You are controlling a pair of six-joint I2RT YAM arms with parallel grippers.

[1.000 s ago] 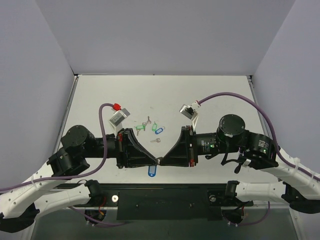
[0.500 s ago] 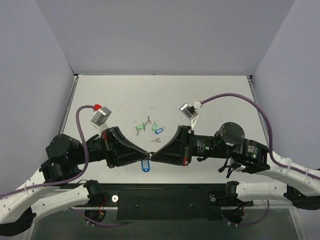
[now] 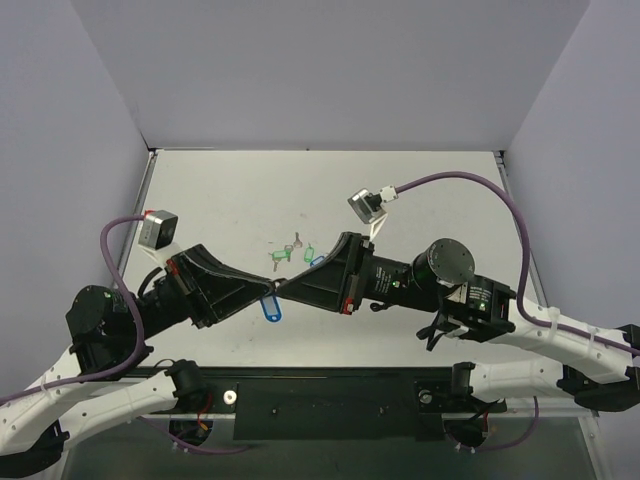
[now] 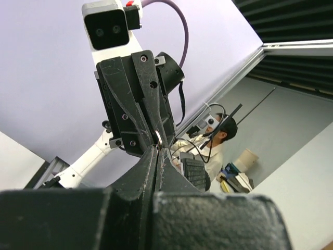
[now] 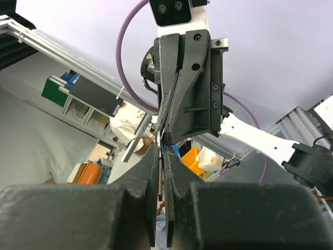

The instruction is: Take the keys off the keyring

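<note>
Hanging above the table [image 3: 420, 190], the keyring [image 4: 158, 138] sits where both tips meet: left gripper [image 3: 268, 289] and right gripper [image 3: 284, 289] each pinched tight on it, blue tag [image 3: 270, 307] dangling just beneath

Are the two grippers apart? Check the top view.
No, the left gripper and right gripper meet tip to tip at the blue-tagged keyring.

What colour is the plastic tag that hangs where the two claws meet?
Blue. The top external view shows the tag best.
</note>
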